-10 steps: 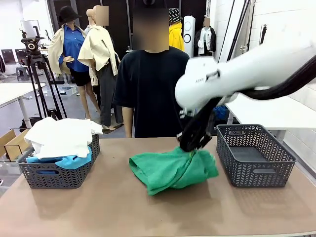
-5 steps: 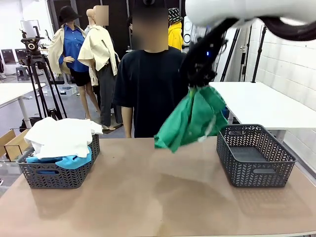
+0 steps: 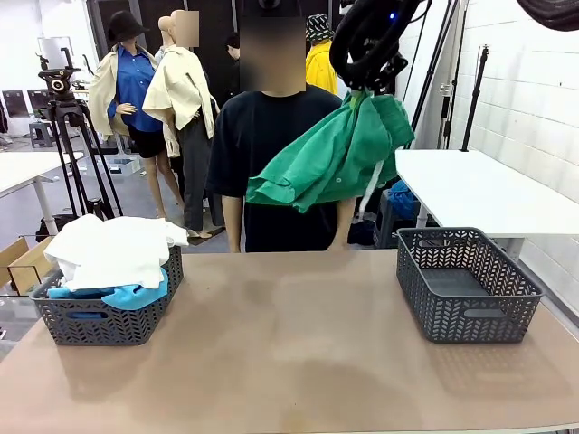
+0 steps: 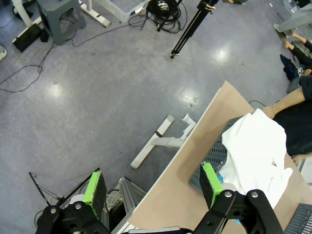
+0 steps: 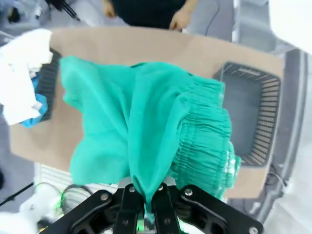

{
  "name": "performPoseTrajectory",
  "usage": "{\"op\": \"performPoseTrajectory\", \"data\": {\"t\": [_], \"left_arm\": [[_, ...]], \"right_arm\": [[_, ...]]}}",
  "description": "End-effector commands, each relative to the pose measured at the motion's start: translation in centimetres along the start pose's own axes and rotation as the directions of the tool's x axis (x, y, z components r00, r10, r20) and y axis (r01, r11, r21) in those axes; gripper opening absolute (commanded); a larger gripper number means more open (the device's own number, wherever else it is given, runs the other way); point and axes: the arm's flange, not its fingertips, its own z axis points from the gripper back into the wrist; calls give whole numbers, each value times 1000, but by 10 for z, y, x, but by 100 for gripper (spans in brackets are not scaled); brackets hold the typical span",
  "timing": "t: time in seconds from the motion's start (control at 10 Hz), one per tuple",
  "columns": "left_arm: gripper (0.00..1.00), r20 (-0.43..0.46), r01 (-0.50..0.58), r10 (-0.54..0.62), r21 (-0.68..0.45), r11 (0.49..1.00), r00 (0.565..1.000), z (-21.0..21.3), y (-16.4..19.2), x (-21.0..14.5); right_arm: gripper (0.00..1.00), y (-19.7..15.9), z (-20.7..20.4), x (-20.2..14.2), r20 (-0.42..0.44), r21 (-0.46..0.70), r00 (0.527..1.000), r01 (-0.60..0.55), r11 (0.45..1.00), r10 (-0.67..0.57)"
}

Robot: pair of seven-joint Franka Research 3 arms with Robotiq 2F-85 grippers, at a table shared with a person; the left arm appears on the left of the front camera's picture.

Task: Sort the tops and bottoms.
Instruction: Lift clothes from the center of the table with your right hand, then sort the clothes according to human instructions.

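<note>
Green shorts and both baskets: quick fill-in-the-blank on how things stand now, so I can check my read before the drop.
1. The right tool is shut on the green ____, holding them up above the table.
2. The basket at the robot's left holds a white shirt lying on top of a ____ one.
3. The basket at the robot's right is ____.
4. The left tool has its jaws ____ and holds nothing.

Missing words: shorts; blue; empty; open

Lab, tripod point(image 3: 63, 117), cables point(image 4: 163, 10) on floor
</note>
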Motion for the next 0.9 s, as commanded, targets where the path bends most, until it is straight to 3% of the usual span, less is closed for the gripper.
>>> {"op": "performPoseTrajectory", "data": {"t": [0.0,0.3,0.4,0.8], "left_arm": [[100,1,3,-3,4,1000,1000,1,1,0],[100,1,3,-3,4,1000,1000,1,1,0],[100,1,3,-3,4,1000,1000,1,1,0],[100,1,3,-3,4,1000,1000,1,1,0]], "right_arm": [[0,11,17,16,-3,-23,1000,-11,1000,11],[0,12,34,18,31,-16,999,-7,1000,7],[0,5,19,4,13,14,1000,-10,1000,10],[0,5,19,4,13,14,1000,-10,1000,10]]}}
